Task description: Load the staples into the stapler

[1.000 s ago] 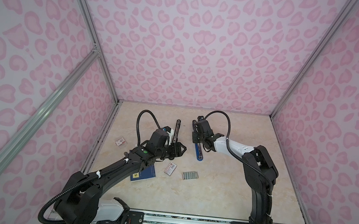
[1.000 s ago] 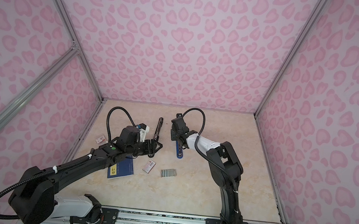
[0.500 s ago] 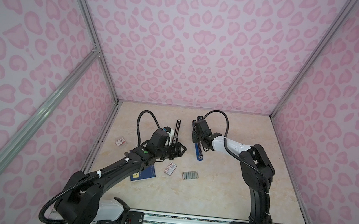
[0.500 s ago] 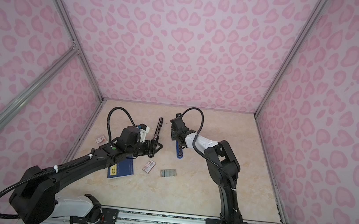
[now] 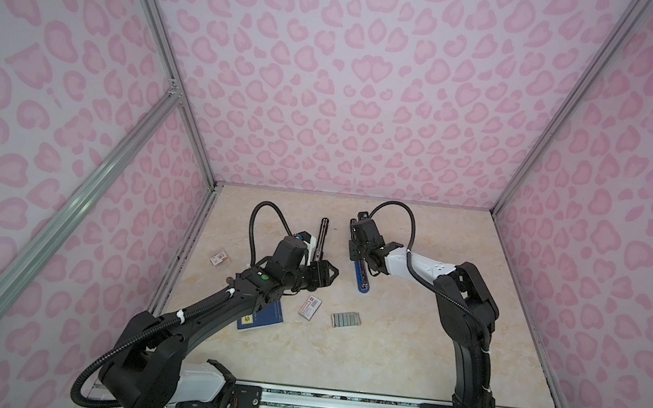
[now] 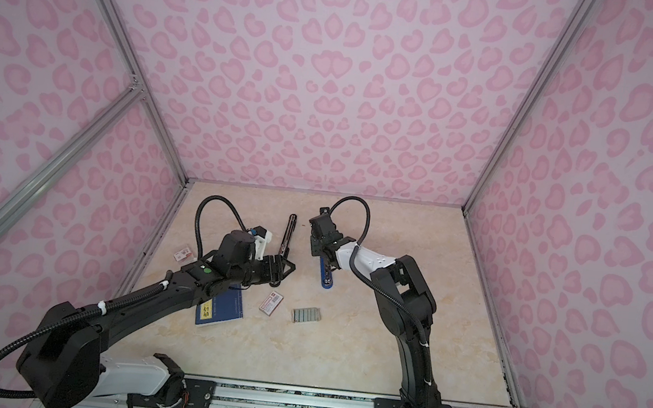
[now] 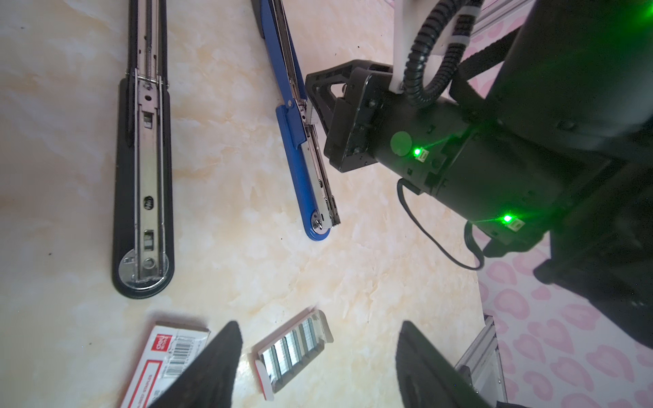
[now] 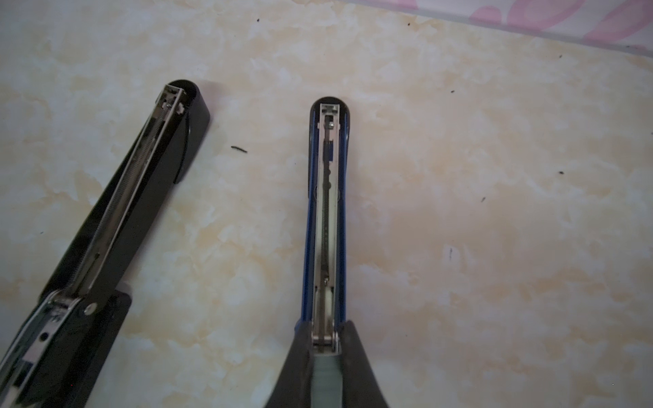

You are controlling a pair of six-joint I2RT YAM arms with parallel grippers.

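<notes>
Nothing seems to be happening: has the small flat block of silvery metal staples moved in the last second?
No. The silvery staples lie where they were, the same gap right of the white-and-red cardboard box in both top views.

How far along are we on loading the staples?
Done: blue stapler lies opened flat. In hand: right end effector is shut on a grey strip, apparently staples, at the stapler's hinge. Remaining: seat it, close up. Left end effector is open, empty; spare staples untouched.
</notes>
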